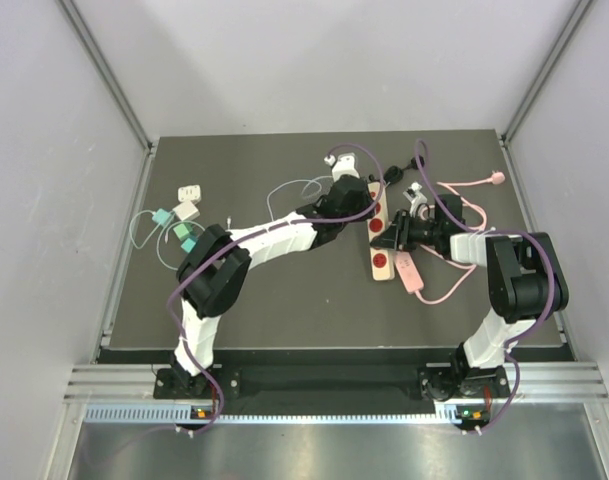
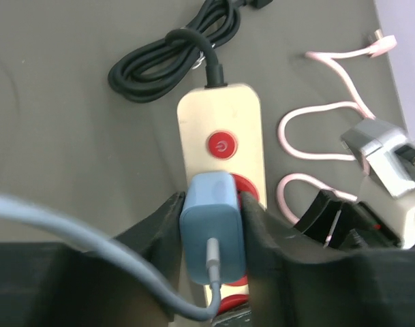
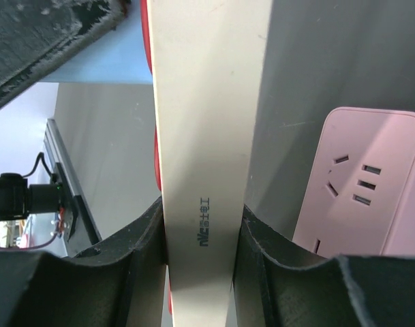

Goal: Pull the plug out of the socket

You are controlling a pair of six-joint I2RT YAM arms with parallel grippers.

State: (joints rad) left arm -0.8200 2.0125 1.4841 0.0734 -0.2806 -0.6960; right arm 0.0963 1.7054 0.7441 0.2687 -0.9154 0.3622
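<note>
Socket strip (image 3: 207, 102) bears "nVc" lettering and Chinese characters on its side.

pink pwr strip (image 3: 371, 184), pink cable (image 2: 281, 134), white adapters (image 1: 188, 209)

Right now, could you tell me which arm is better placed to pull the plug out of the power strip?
Left. The left gripper sits around the blue plug, fingers touching both sides; the right gripper clamps the power strip, which should hold it down.
</note>
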